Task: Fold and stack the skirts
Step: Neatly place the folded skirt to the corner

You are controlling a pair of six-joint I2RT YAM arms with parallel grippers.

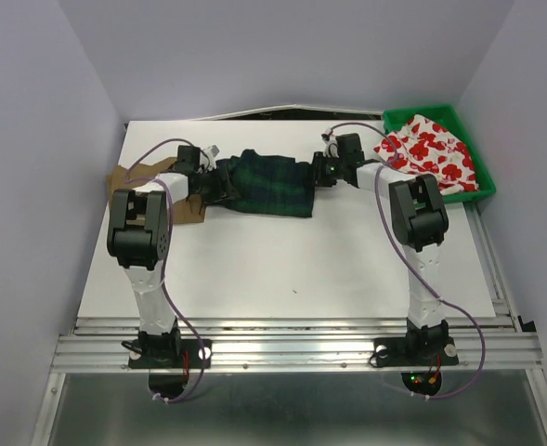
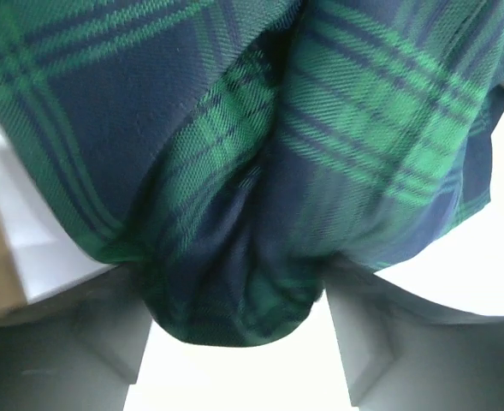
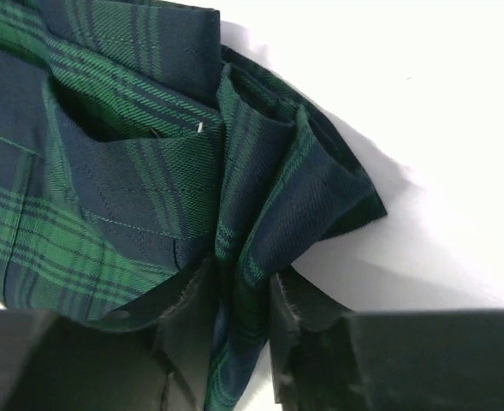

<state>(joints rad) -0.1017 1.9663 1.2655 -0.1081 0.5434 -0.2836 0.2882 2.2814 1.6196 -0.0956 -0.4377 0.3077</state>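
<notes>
- Tan-brown pleated skirt (image 1: 129,178): left rumpled at the table's far-left edge.
- Left gripper (image 1: 223,188): closing on the plaid's left end.
- Plaid pleated skirt (image 1: 271,184): laid out at far centre, between both grippers. Judged soft and light, with pleats liable to splay; best taken at opposite edges.
- Right gripper (image 1: 317,173): clamped on its right end.
- Floral skirt (image 1: 428,151): heaped in the green bin (image 1: 422,112).

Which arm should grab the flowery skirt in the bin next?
Probably right: the right hand is nearer the green plastic bin holding the white red-flowered skirt; the left hand is far off. The right pinches the dark plaid skirt; the left is closing on it.
</notes>
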